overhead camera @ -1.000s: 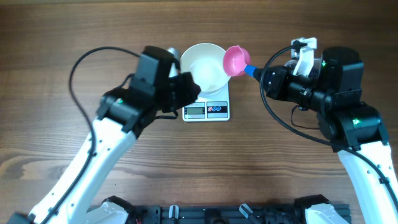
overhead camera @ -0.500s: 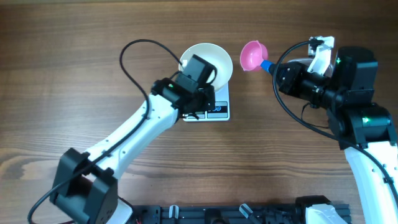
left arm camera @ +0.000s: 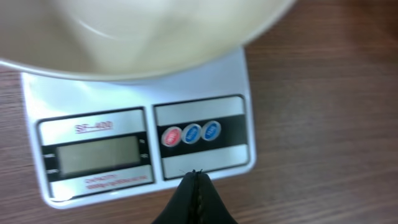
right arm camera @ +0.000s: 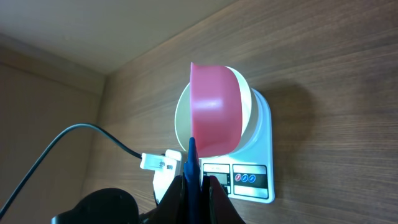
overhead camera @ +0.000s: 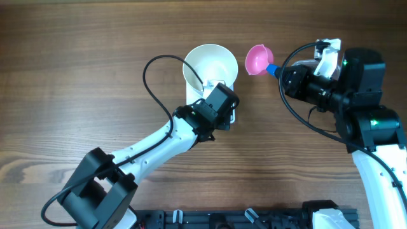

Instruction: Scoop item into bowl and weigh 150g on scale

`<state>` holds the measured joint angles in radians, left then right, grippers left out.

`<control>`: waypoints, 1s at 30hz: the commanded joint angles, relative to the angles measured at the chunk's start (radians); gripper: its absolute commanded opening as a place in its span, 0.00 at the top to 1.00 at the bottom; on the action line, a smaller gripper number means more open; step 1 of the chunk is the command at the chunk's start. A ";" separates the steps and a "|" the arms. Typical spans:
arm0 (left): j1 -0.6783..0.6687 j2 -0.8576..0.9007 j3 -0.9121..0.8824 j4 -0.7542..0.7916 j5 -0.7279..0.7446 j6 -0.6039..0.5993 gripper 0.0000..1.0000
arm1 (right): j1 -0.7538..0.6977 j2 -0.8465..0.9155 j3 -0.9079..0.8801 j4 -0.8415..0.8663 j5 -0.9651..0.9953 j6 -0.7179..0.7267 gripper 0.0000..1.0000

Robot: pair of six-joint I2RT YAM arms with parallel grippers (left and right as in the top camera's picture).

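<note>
Soft, even light overhead; in the left wrist view the near bowl [left arm camera: 143, 37] is blurred.

The left arm [overhead camera: 159, 137] and right arm [overhead camera: 375, 172] share rounded white shells and chunky black joint housings. A thin black cable [overhead camera: 144, 75] loops off each; small green lights [overhead camera: 375, 123] dot the right one.

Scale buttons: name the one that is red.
The scale's leftmost button, beside the display in the left wrist view; the middle button and right button are blue.
</note>
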<state>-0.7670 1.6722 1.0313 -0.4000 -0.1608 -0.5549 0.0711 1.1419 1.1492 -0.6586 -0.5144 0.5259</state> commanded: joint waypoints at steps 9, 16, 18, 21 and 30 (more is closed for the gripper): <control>-0.002 0.066 -0.051 0.095 -0.084 -0.025 0.96 | -0.003 -0.001 0.016 -0.017 0.013 -0.002 0.96; -0.002 0.127 -0.051 0.160 -0.084 0.002 0.96 | -0.003 -0.001 0.016 -0.021 0.013 -0.002 0.96; -0.002 0.144 -0.051 0.177 -0.084 0.008 0.96 | -0.003 -0.001 0.016 -0.026 0.014 -0.002 0.95; -0.002 0.150 -0.051 0.191 -0.085 0.024 0.96 | -0.003 -0.001 0.016 -0.034 0.014 -0.003 0.96; 0.000 0.175 -0.051 0.213 -0.121 0.024 0.96 | -0.003 -0.001 0.016 -0.042 0.014 -0.003 0.95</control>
<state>-0.7666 1.8210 0.9897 -0.1925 -0.2508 -0.5503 0.0711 1.1419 1.1492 -0.6956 -0.5144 0.5259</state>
